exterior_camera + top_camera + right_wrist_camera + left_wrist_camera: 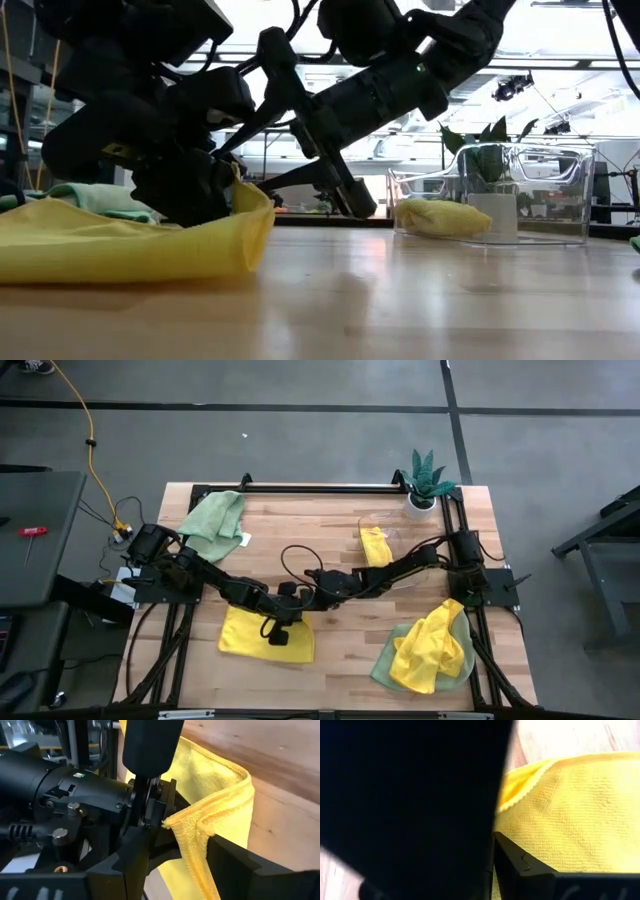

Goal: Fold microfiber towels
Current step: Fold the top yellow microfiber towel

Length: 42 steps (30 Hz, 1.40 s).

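A yellow microfiber towel (262,635) lies flat near the table's front, left of centre, with one corner raised (245,200). My left gripper (280,628) is shut on that corner. My right gripper (195,805) reaches in from the right, turned on its side and open. One of its fingers (150,745) stands on each side of the raised corner; whether the other finger (245,867) touches the cloth, I cannot tell. A pale green towel (215,515) lies at the far left. A heap of yellow and green towels (430,650) lies at the near right. My left gripper pinches the yellow towel's raised corner (167,824) between its two fingers, slanting down from the table's left. One layer or several, I cannot tell. The corner stands up off the table (243,195), and the cloth slopes down from it to the rest of the towel, which lies flat (110,245).
A clear box (490,195) holding a folded yellow towel (375,546) stands at the far right of centre. A potted plant (425,482) is at the far right corner. Bare wood (340,660) lies between the yellow towel and the heap.
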Tool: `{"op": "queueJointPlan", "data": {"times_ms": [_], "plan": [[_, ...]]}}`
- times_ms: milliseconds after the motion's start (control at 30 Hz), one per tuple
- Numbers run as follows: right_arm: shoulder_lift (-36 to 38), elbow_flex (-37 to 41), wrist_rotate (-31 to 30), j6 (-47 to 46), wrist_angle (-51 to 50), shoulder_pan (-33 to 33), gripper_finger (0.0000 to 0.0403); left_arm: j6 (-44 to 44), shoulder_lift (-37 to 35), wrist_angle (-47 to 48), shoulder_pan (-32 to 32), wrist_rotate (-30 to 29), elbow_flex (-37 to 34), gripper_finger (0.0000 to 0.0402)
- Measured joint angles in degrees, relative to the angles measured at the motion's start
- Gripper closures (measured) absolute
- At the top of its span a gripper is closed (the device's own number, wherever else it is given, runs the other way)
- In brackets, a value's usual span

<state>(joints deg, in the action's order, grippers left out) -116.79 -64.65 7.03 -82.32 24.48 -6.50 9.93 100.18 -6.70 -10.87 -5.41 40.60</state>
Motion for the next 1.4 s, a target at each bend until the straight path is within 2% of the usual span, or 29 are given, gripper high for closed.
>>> {"op": "queueJointPlan", "data": {"times_ms": [633, 900, 1100, 1400], "plan": [[0.6, -0.21, 8.32, 9.0, -6.99, 2.82, 0.0219, -0.09, 0.0, 0.03, -0.02, -0.28, 0.02, 0.0401], [4.24, -0.17, 5.69, 13.96, -15.04, 3.84, 0.0219, -0.09, 0.0, -0.24, -0.02, -0.39, 0.0, 0.0401], [7.58, -0.1, 5.68, 16.26, -16.81, 4.75, 0.0219, 0.37, 0.05, -0.62, -0.07, -1.23, 0.0, 0.0401], [13.12, -0.08, 3.08, 23.39, -31.86, 5.26, 0.0219, 0.37, 0.11, -1.18, 0.32, -2.56, -0.04, 0.0401]]}}
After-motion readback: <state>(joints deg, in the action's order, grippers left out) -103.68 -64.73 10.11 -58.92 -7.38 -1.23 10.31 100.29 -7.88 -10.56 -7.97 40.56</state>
